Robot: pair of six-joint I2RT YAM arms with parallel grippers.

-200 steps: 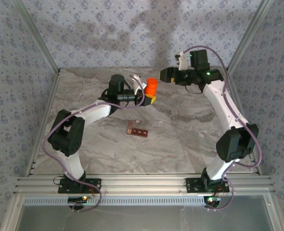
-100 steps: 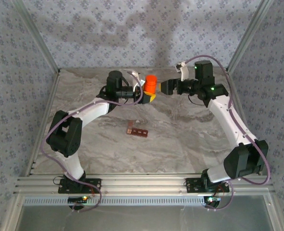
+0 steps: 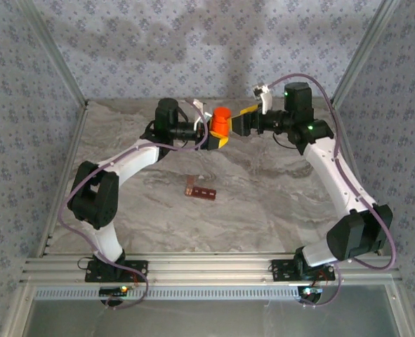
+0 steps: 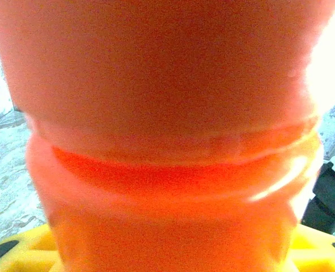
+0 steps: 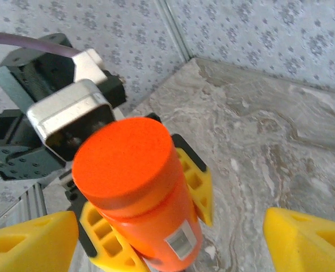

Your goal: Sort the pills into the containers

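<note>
Marbled tabletop (image 3: 263, 203), patterned walls (image 3: 123, 49): left tool (image 3: 215, 135) grips the orange bottle (image 3: 222, 121), right tool (image 3: 241, 119) gapes wide

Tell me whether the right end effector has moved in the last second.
Yes. Measured against the unmoved pill strip on the table, the right end effector has shifted slightly, beside the orange bottle.

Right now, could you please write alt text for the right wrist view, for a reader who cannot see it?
An orange bottle, cap on, is clamped between the yellow fingers of the left gripper. The right gripper stands open, its yellow fingers at the picture's bottom corners, either side of the bottle, above a marbled table.
</note>
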